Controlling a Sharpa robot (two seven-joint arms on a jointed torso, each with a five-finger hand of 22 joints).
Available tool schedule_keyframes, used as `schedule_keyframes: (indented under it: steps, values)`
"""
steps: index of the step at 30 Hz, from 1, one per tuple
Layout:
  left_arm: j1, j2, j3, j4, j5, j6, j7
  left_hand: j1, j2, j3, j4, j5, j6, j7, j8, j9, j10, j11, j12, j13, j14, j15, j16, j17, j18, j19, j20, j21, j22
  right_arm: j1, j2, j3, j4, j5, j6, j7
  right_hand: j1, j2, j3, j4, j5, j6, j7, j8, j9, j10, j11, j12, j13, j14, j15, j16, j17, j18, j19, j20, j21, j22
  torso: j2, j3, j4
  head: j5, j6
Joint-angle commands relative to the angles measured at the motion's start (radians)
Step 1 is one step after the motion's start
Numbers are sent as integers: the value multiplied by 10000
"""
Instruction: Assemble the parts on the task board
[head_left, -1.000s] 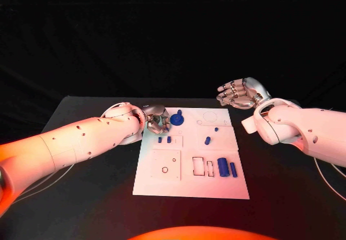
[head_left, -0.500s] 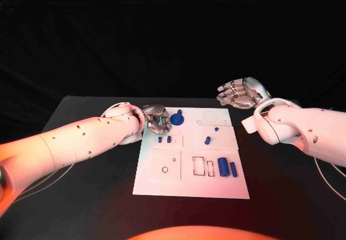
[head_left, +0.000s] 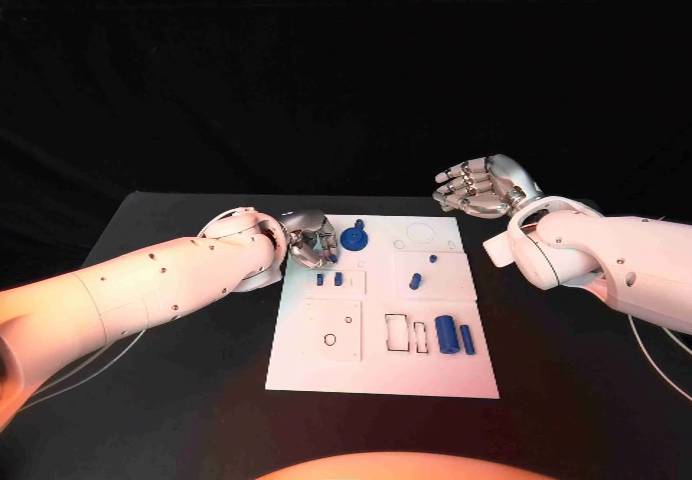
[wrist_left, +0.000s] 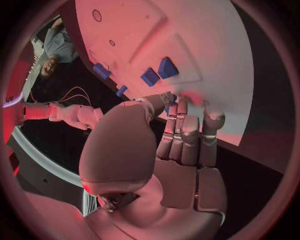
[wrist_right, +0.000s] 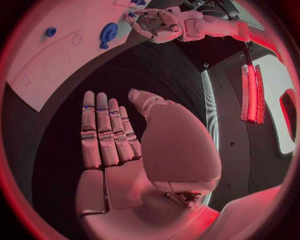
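So, nearest to me on the task board (head_left: 378, 375): a bare stretch along its near edge, then the row of slot outlines with a blue cylinder (head_left: 446, 333) and a thin blue bar (head_left: 466, 338) lying side by side towards the right edge, both loose, neither seated. Mid-board, two small blue pegs (head_left: 329, 280) sit close together towards the left edge, and another short peg pair (head_left: 418, 279) stands near the right side.

Further back, my left hand (head_left: 310, 243) is down at the far left corner of the board, fingers curled in around that spot, just beside the round blue disc part (head_left: 355, 239). Something blue peeks between the fingertips in the left wrist view (too little to name it), so whether I am grasping a part or just pressing on the board, I cannot tell. My right hand (head_left: 480, 188) hangs beyond the board's far right corner, above the table (head_left: 188, 420), palm flat and fingers straight together, holding nothing.

Step in hand, my guess: working a small piece at the far left corner. Next move calls for a sure pinch on it, then lining it upright over its recess before pressing.
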Motion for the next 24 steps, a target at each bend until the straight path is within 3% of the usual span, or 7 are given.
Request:
schedule_keyframes:
  steps: [1,18,24]
  values:
    - [-6,2,0,18,87,-74,108,-141,-21,-69,1,-39,-67,5,-94,-10,-43,63,-59,-12,-55,26,-54,-22,-105,-41,3,-40,-10,-4,-1,3,7,-33,61,109,-88,2,23,-5,-68,23,37,-52,-12,28,30,-44,0,62,29,-54,-13,40,-14,58,-23,-12,1,-6,0,-10,-32]
    - [-6,-31,2,9,114,-21,48,-227,-170,-72,2,-40,-556,72,-557,-107,-118,123,-299,-3,-152,86,-71,-177,-84,-87,75,-147,-86,-4,7,3,-3,-34,50,74,-115,-33,19,-45,-90,-19,63,-99,-35,-29,60,-96,0,-22,69,-119,-47,32,-82,92,-66,-75,1,10,-10,13,-65]
    - [-3,-84,20,19,115,-1,-17,-246,-228,-94,-1,-36,-865,56,-792,-167,-165,133,-382,17,-207,99,-82,-265,-73,-118,93,-201,-129,-4,-3,3,-8,-58,74,19,-147,-62,12,-154,-118,-9,106,-147,-63,-230,143,-271,-4,-368,200,-351,-186,24,-408,223,-149,-281,-1,8,-10,7,-79]
